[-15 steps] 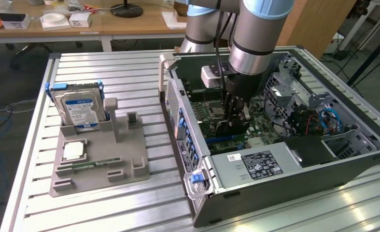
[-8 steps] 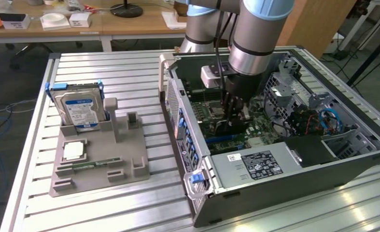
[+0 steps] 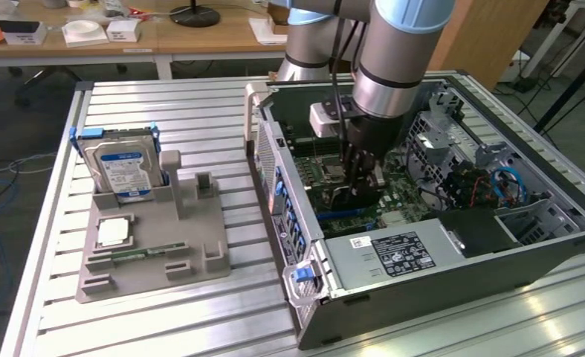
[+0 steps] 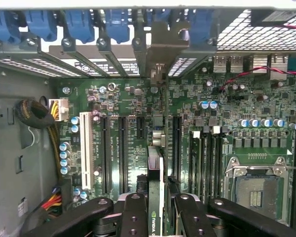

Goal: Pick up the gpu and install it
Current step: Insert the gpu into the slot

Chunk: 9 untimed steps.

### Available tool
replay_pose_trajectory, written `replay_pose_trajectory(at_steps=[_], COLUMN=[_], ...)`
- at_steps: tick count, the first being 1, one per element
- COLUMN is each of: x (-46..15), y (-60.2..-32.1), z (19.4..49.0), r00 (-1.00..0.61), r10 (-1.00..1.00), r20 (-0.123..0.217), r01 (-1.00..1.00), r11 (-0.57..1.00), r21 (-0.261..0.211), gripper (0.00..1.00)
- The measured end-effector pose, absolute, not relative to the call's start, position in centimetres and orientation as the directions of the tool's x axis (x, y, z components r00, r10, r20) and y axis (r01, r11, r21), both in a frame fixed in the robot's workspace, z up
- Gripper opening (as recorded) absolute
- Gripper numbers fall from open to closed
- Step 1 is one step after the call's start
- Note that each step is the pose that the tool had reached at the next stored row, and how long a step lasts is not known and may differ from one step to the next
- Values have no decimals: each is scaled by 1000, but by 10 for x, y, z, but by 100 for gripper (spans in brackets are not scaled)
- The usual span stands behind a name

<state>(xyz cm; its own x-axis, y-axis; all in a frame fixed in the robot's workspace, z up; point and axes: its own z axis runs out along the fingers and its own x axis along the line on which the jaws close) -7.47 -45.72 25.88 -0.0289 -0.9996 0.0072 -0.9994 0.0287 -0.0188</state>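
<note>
The gpu shows edge-on in the wrist view, a thin green and black card standing upright over the motherboard. Its silver end bracket reaches the rear slot openings under the blue clips. My gripper is shut on the card, with black fingers on either side. The card lines up among the long black expansion slots; I cannot tell whether it sits in one. In the exterior view my gripper is low inside the open computer case, with the dark gpu under it.
A grey parts holder lies on the slatted table at the exterior view's left. It carries an upright silver hard drive, a processor and a memory stick. Inside the case are the power supply, cables and an empty CPU socket.
</note>
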Motion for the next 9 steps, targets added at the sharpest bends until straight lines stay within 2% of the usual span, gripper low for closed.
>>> replay_pose_trajectory(at_steps=[9], x=[-75], y=[-459], z=[256], r00=[-29], r10=[-1000], r20=[8], r01=[-999], r11=[29], r21=[-19], gripper=[26])
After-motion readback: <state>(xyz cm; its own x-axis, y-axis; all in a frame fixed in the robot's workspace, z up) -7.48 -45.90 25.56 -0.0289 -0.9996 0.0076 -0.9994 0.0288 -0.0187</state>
